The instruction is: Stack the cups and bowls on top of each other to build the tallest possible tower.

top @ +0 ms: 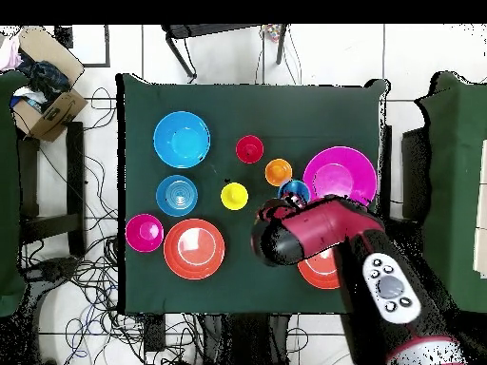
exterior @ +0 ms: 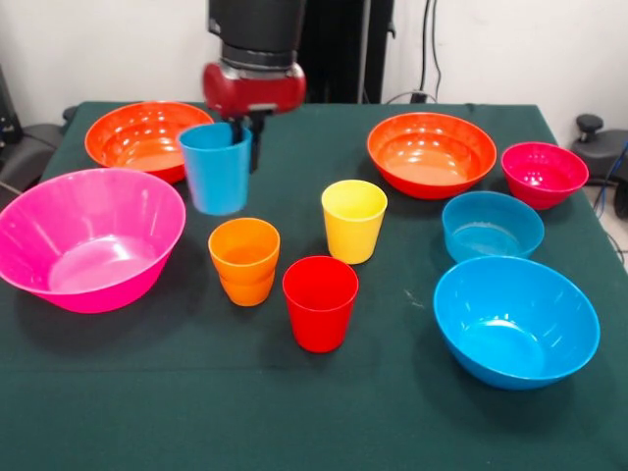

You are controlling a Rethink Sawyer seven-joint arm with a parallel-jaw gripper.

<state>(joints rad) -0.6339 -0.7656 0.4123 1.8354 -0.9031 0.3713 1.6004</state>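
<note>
Upper left of front view: end effector (exterior: 242, 128) grips light blue cup (exterior: 216, 168) by rim, lifted off bench (exterior: 196, 412). Keep cup straight, lower slowly onto orange cup (exterior: 244, 260) just below, then let go.

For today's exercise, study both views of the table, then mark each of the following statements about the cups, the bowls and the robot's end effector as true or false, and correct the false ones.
1. The light blue cup hangs clear of the table, gripped at its rim by the end effector. True.
2. A tower already stands on the table. False: every bowl sits alone; only the orange cup looks doubled, one inside another.
3. The red cup lies on its side. False: it stands upright, mouth up.
4. The yellow cup stands upright, apart from the others. True.
5. The small magenta bowl sits inside the large blue bowl. False: it rests on the table by itself.
</note>
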